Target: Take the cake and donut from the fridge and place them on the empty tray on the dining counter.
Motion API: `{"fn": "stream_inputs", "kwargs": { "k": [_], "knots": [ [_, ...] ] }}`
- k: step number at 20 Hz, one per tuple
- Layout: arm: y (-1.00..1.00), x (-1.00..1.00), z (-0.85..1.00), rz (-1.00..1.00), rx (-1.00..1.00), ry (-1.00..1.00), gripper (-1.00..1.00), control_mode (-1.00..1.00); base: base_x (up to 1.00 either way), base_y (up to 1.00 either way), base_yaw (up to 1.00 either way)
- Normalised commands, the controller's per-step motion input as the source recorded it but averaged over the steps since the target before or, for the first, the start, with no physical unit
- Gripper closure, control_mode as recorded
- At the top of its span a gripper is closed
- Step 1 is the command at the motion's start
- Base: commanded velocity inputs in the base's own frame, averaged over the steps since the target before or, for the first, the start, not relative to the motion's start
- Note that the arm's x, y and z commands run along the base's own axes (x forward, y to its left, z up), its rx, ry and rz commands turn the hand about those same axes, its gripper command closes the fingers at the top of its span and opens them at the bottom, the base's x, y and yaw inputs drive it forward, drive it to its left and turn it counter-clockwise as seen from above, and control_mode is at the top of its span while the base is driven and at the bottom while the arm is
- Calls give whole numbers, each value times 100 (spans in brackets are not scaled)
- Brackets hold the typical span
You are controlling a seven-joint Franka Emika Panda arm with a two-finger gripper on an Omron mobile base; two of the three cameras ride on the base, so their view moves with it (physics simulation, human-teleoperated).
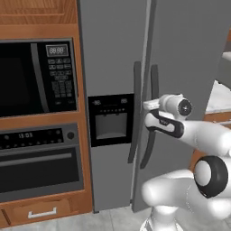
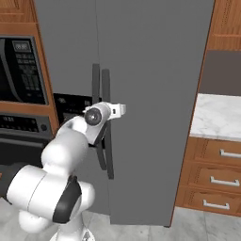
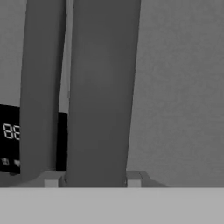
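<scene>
we see the gripper (image 3: 96, 181) at centre frame straddling the right door handle (image 3: 101, 87) of the fridge (image 1: 180, 54), fingers (image 3: 133, 180) narrowed to either side of it, presumably since cake and donut sit behind closed doors.

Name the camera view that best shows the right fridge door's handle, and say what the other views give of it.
The hand view shows it best: the right door's handle rises close up between the two fingertips of the gripper. The left base view shows the same handle partly behind the arm. In the right base view the handle is small, its middle covered by the hand.
</scene>
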Motion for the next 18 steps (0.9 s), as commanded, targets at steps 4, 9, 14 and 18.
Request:
{"fn": "stream_inputs", "kwargs": {
  "k": [4,9,14,18],
  "knots": [
    [-20,-23,0,-6,0,0,100,-100,0,0,0],
    [-44,-73,0,-5,0,0,100,-100,0,0,0],
    [-55,-84,0,-5,0,0,100,-100,0,0,0],
    [-63,-65,2,-5,3,5,100,-100,0,0,0]
  ]
}}
